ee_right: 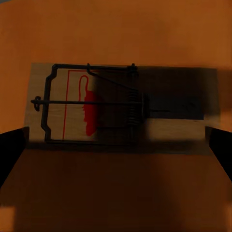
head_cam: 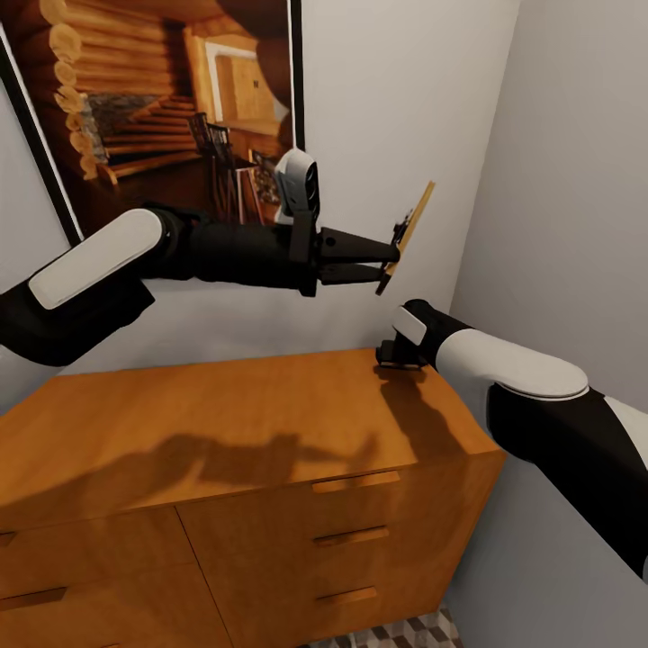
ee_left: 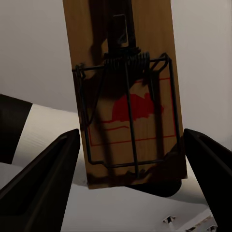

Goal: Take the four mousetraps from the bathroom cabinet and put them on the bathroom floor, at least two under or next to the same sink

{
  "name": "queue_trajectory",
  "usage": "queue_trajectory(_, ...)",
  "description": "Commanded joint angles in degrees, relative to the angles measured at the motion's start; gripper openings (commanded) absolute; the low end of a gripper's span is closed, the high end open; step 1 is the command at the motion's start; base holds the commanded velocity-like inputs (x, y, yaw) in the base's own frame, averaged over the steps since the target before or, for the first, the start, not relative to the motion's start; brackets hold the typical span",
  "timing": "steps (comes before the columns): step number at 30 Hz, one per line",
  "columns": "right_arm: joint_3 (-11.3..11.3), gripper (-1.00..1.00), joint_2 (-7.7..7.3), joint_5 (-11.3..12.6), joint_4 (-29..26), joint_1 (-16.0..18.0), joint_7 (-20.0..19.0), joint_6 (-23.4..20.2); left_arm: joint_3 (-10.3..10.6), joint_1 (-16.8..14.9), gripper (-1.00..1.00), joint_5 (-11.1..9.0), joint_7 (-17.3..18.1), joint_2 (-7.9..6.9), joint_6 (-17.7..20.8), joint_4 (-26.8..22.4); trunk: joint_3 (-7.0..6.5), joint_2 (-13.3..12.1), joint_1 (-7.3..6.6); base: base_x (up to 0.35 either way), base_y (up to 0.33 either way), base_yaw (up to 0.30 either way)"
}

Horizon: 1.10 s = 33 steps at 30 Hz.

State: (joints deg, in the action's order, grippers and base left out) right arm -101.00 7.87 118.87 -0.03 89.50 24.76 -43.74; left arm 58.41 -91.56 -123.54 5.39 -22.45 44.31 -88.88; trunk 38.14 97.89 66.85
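The left gripper (head_cam: 385, 261) is out over the far right corner of the cabinet (head_cam: 225, 423), its fingers (head_cam: 355, 245) pinching one mousetrap (head_cam: 409, 232) by its lower end, so the board stands tilted in the air with its long axis running up and away from the fingertips. In the left wrist view that trap (ee_left: 126, 96) fills the gap between the two dark fingers, spring and red mouse print facing the camera.

The right gripper (head_cam: 396, 351) hangs low at the cabinet's back right corner, pointing down. Through its wrist camera a second mousetrap (ee_right: 121, 111) lies flat on the orange wood straight below, its long axis running across from one fingertip to the other. Those fingers (ee_right: 12, 145) are spread wide, one at each short end and clear of the board. That looks like the awkward way to close; turning the wrist to span the narrow width seems the safer bet
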Motion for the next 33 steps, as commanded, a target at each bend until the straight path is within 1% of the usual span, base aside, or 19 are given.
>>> queue_trajectory(1, 0.02, -1.00, 0.03, 1.19, -0.03, -2.58, 0.36, -0.28, 0.20, -0.11, -1.00, 0.14, 0.39, -0.05, -0.01, 0.02, 0.07, 0.02, 0.00, 0.000, 0.000, 0.000)
queue_trajectory(13, 0.02, -1.00, 0.04, 1.19, -0.06, -2.58, 0.38, -0.21, 0.30, -0.11, -1.00, 0.14, 0.36, -0.08, -0.01, 0.02, 0.07, 0.02, 0.00, 0.000, 0.000, 0.000)
queue_trajectory(19, 0.02, -1.00, 0.04, 1.19, -0.05, -2.58, 0.29, -0.21, 0.39, -0.11, -1.00, 0.14, -0.37, -0.33, -0.01, 0.02, -1.00, -2.38, -1.32, 0.000, 0.000, 0.000)
queue_trajectory(22, 0.02, -1.00, 0.04, 1.23, -0.17, -2.58, -0.16, -0.22, 0.58, -0.11, -1.00, 0.14, -2.49, -0.39, -0.01, 0.07, -1.54, -3.59, -1.98, 0.000, 0.000, 0.000)
queue_trajectory(26, 0.02, -1.00, 0.08, 1.27, -0.50, -2.58, -0.77, -0.34, 2.04, -0.11, -1.00, 0.12, -7.61, -0.58, -0.19, 0.24, -2.26, -5.19, -2.85, 0.000, 0.000, 0.000)
queue_trajectory(27, 0.02, -1.00, 0.09, 1.27, -0.57, -2.58, -0.88, -0.36, 2.15, -0.11, -1.00, 0.09, -8.41, -0.61, -0.23, 0.28, -2.44, -5.59, -3.07, 0.000, 0.000, 0.000)
queue_trajectory(30, 0.07, -1.00, 0.08, 1.28, -1.22, -2.58, -1.29, -0.58, 2.54, -0.11, -1.00, -0.33, -13.08, -1.08, -0.26, 0.53, -2.98, -6.79, -3.73, 0.000, 0.000, 0.000)
queue_trajectory(33, 0.05, -1.00, 0.05, 1.28, -1.44, -2.58, -1.36, -0.90, 2.65, -0.11, -1.00, -0.49, -15.12, -1.67, -0.18, 0.60, -3.52, -8.00, -4.39, 0.000, 0.000, 0.000)
